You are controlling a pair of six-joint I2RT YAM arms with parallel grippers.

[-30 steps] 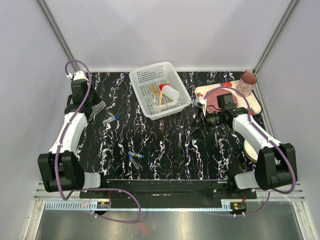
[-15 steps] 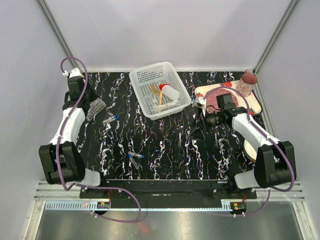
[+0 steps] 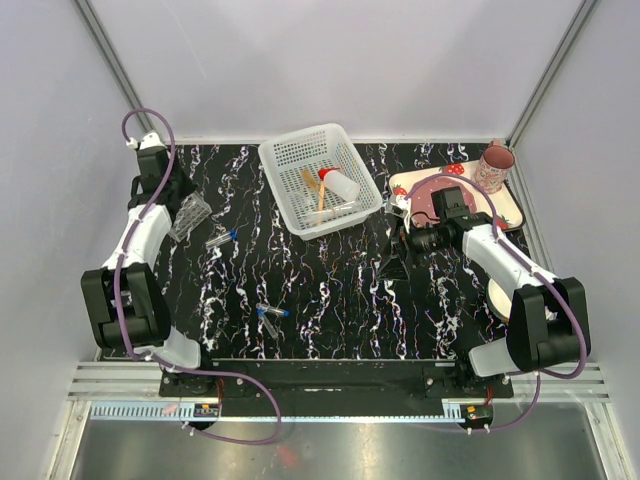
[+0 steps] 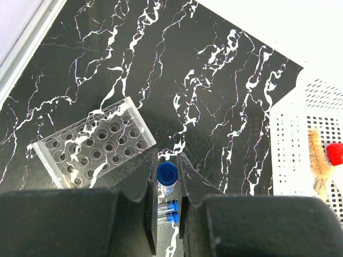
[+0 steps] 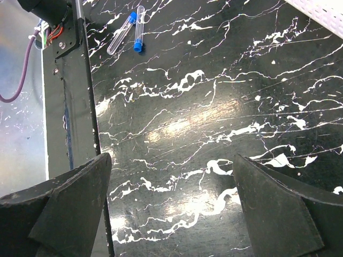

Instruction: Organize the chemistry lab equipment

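Left arm is now turned more beside the clear tube rack (image 4: 94, 147) | left gripper (image 4: 167, 184) pinches a blue-capped tube (image 4: 167, 174), cap up, rack just beside it | right gripper (image 5: 171, 158) spread wide

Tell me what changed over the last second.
The left gripper moved toward the far-left corner, still shut on a tube. The rack, loose tubes, basket and open right gripper stayed roughly where they were.

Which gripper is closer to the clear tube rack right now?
Left. The left gripper is just beside the tube rack, gripping a blue-capped tube; the right gripper is far across the table.
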